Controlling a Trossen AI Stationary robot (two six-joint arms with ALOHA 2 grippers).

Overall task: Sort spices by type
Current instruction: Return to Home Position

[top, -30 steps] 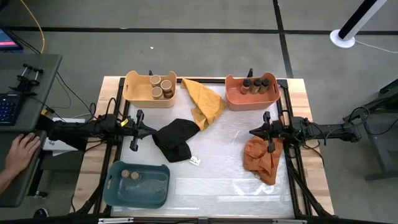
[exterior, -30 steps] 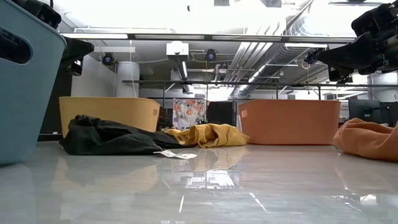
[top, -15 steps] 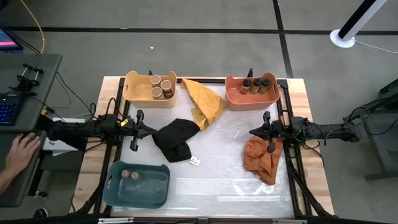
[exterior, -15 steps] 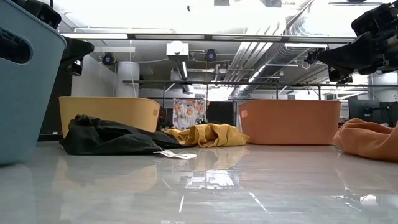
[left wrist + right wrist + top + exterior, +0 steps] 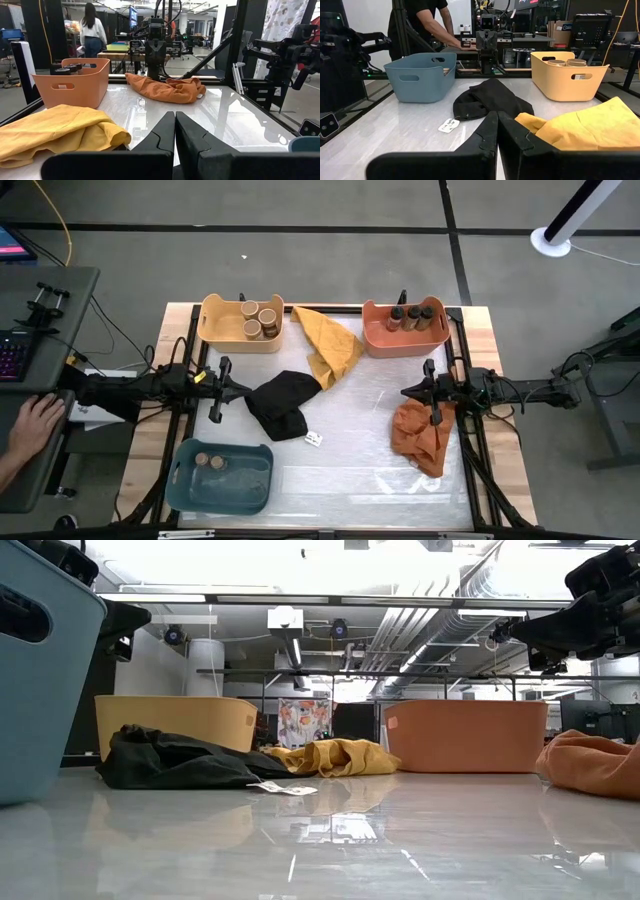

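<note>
Spices [image 5: 256,318] all binned: tan-topped in far-left yellow bin [image 5: 210,310], dark-topped in far-right orange bin [image 5: 372,332], two in near-left blue bin [image 5: 252,480]. Probably light, rigid, slick-sided; best pinched across the body under the cap. Left gripper [image 5: 174,131] and right gripper [image 5: 497,131] pressed together, empty, at mid-table sides.

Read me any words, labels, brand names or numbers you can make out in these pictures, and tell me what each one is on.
No text in these pictures can be read.
White tag on the table beside the black cloth: dark marks, too small to read.
Spice jars in the orange bin: only their tops show from above, no label legible.
</note>
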